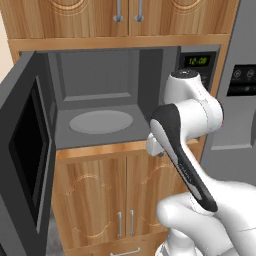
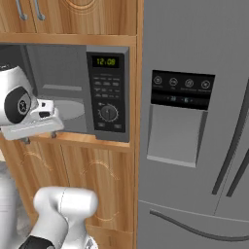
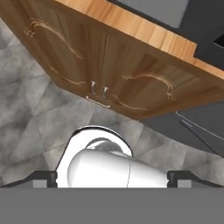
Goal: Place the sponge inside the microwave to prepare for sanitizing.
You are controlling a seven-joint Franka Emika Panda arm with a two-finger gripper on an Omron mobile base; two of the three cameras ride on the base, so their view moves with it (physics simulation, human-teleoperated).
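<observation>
The microwave [image 1: 100, 95] stands with its door [image 1: 22, 150] swung wide to 9 o'clock. Its cavity is a plain dark grey box with flat matte walls, and a pale grey round turntable [image 1: 101, 121] lies on its floor with nothing on it. In the right base view the control panel [image 2: 108, 92] is black, with green digits at 12 o'clock, rows of small buttons below them and a round knob under those.

The sponge cannot be made out in these pictures.

The hand [image 2: 46, 119] hangs just in front of the cavity's lower edge; the hand view looks down with the two dark fingertips [image 3: 43, 178] far apart at 8 and 4 o'clock, nothing between them.

Below the microwave are wooden cabinet doors [image 1: 125, 195] with carved curls and small metal bar handles. The floor [image 3: 30, 127] is mottled grey stone tile. A smooth grey fridge [image 2: 194, 146] with a dispenser recess stands at 3 o'clock.
</observation>
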